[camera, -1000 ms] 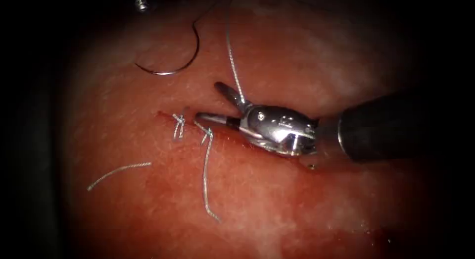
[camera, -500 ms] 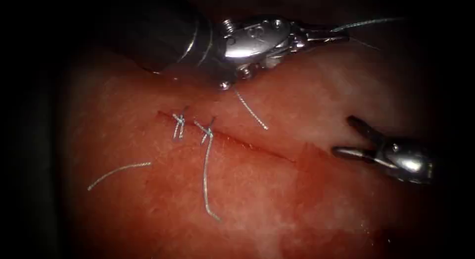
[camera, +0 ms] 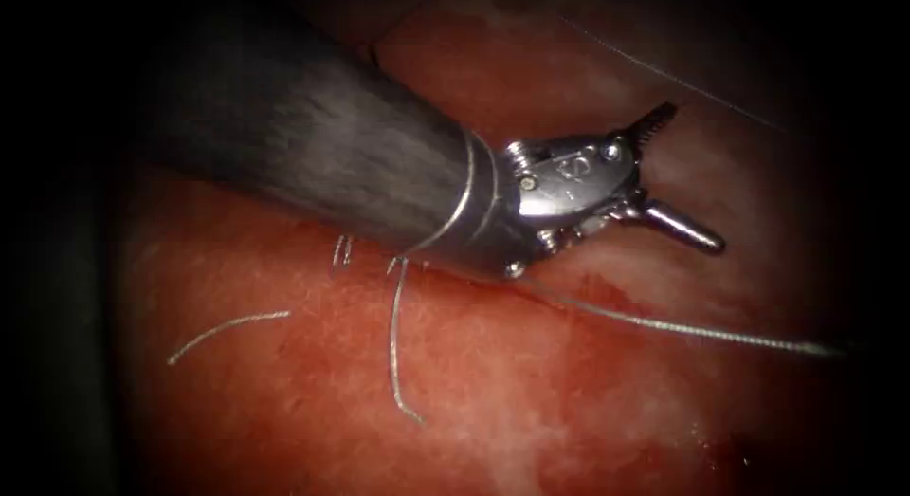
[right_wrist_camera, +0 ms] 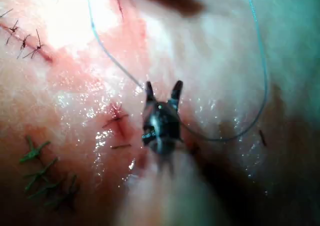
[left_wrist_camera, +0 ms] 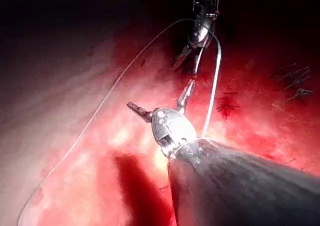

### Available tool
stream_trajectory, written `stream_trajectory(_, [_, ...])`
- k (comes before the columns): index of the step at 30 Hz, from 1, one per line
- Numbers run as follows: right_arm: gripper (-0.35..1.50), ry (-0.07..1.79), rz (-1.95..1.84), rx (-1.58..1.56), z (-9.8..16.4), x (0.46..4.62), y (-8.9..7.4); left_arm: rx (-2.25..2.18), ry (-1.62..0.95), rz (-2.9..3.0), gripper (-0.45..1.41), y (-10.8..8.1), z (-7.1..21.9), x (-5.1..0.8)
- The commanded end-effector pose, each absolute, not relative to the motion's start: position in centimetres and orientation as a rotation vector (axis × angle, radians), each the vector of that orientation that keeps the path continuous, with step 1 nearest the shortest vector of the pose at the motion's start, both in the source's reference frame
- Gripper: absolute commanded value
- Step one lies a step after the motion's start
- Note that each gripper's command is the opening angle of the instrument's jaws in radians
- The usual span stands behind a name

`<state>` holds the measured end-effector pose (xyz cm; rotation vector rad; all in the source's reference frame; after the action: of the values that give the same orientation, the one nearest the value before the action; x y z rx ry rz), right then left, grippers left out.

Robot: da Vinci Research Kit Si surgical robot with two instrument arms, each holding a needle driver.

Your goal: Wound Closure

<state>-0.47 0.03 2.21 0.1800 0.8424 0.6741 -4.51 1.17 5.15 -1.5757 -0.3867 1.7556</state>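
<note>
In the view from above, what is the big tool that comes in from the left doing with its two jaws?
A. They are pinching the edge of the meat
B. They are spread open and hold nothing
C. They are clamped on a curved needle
B. The left tool has its jaws spread apart with nothing between them; the thread runs below it across the tissue.

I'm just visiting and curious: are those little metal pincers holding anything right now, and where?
The left tool holds nothing; its jaws stand open above the tissue. The right tool is open too, with the thread running past it, ungripped.
</note>
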Motion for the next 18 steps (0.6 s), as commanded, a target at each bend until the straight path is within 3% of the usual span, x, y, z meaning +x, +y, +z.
stream_trajectory(1, [1.48,0.871,0.659,0.222,2.2,-0.23,-0.2,-1.578,-0.406,1.754,1.18,1.0,5.2,-4.47])
stream_trajectory(9, [1.46,0.941,0.605,0.310,2.0,0.37,-0.4,-1.669,-0.406,1.879,1.18,0.4,4.7,-3.47])
stream_trajectory(18, [1.46,0.949,0.508,0.389,1.9,0.99,-0.7,-1.583,-0.436,1.970,0.79,-0.6,4.7,-2.57])
